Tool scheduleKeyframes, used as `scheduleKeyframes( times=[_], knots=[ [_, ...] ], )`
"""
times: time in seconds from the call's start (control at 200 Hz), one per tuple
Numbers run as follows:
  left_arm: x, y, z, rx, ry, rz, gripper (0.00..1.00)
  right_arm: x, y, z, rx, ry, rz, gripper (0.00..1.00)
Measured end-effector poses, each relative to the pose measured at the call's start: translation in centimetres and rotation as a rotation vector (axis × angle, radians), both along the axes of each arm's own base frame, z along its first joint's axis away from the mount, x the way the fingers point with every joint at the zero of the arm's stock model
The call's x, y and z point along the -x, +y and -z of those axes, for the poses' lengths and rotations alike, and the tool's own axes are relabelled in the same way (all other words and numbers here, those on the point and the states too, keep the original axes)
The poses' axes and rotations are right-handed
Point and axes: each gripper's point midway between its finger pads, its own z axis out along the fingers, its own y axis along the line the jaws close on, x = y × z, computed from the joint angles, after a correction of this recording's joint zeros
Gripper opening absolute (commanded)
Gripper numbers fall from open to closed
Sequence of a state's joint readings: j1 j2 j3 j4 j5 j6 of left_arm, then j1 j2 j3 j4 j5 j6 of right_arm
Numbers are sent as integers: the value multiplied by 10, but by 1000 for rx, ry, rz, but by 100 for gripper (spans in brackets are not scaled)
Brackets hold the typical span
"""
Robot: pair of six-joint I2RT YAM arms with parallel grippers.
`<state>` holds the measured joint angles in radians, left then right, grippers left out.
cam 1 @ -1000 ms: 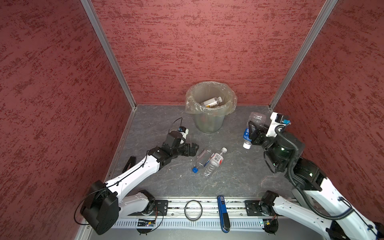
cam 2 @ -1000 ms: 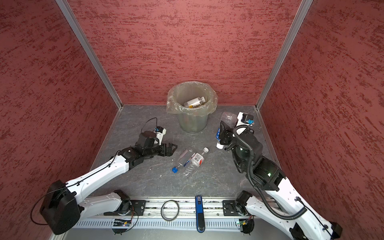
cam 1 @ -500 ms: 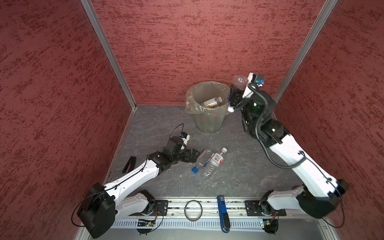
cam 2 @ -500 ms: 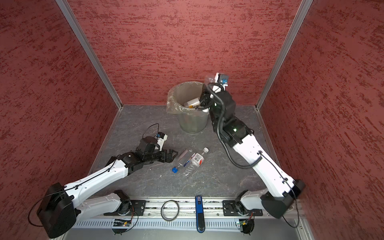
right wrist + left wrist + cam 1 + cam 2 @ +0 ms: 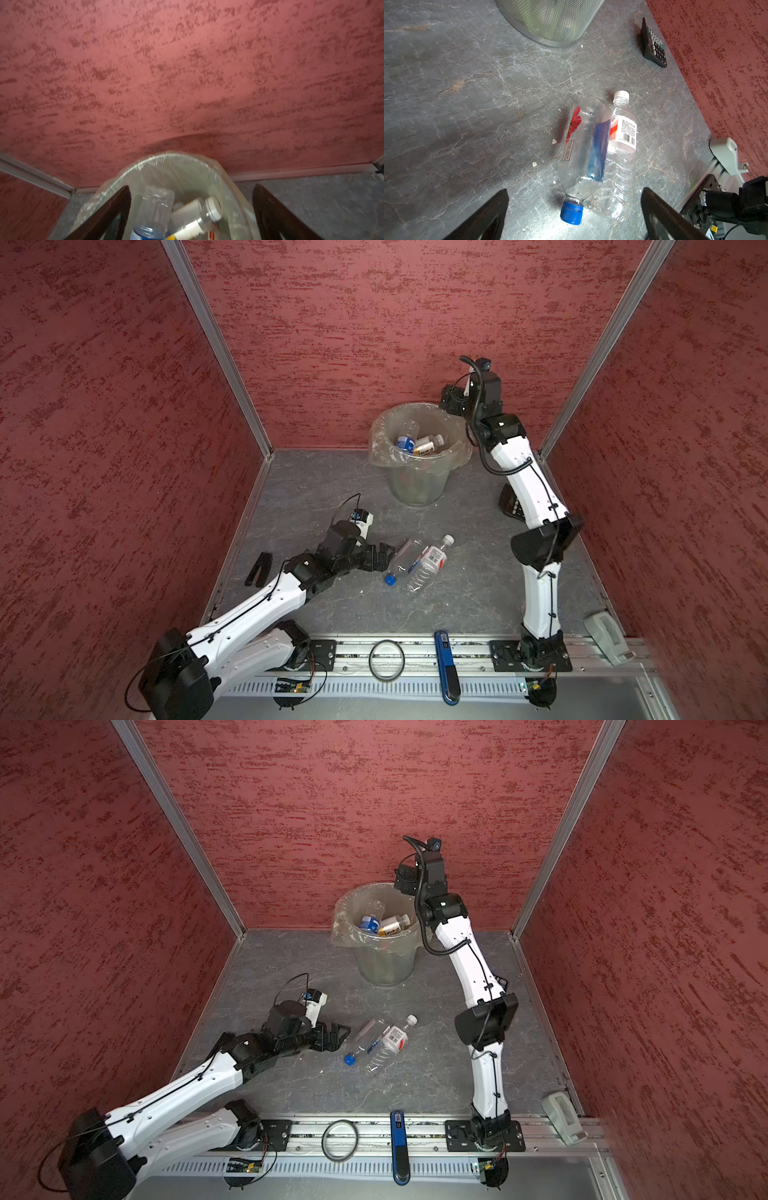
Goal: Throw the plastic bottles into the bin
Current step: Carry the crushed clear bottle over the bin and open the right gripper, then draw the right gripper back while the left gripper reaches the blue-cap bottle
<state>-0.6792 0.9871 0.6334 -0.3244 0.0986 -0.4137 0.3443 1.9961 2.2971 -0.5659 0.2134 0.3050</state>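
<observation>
My right gripper [image 5: 451, 403] hangs over the bin [image 5: 419, 485], fingers spread and empty (several bottles [image 5: 417, 444] lie inside). My left gripper [image 5: 387, 556], fingers wide apart, sits just beside the blue-capped bottle [image 5: 401, 562] and white-capped bottle [image 5: 429, 565], which lie together on the table [image 5: 316, 489].

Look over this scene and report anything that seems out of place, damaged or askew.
Two bottles lie on their sides on the floor, touching, short of the bin: the blue-capped bottle and the white-capped bottle, whose lower body is crumpled. A black calculator by the right wall is no bottle.
</observation>
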Motion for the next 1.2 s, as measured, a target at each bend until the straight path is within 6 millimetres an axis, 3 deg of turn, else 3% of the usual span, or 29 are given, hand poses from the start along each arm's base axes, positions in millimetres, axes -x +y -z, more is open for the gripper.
scheduleKeyframes(
  times=[0.07, 0.215, 0.321, 0.426, 0.601, 0.706, 0.957, 1.202],
  knots=[
    [0, -1, 5, -12, 12, 3, 100, 30, -7, -21, -11, -25, -8, 92],
    [-3, -5, 22, -55, 59, 18, 100, 100, -31, -91, -80, -187, -13, 92],
    [-8, -13, 26, -76, 72, 34, 99, 144, -47, -102, -108, -237, -12, 91],
    [-15, -22, 23, -87, 71, 51, 97, 166, -55, -80, -112, -212, -13, 91],
    [-20, -40, 24, -108, 72, 98, 98, 181, -58, -5, -76, -66, -16, 91],
    [-20, -52, 30, -132, 80, 133, 99, 194, -62, 26, -59, -3, -21, 92],
    [-20, -74, 49, -219, 97, 191, 99, 227, -73, 65, -43, 61, -25, 92],
    [-20, -80, 62, -310, 98, 201, 97, 241, -78, 105, -4, 148, -25, 89]
  ],
)
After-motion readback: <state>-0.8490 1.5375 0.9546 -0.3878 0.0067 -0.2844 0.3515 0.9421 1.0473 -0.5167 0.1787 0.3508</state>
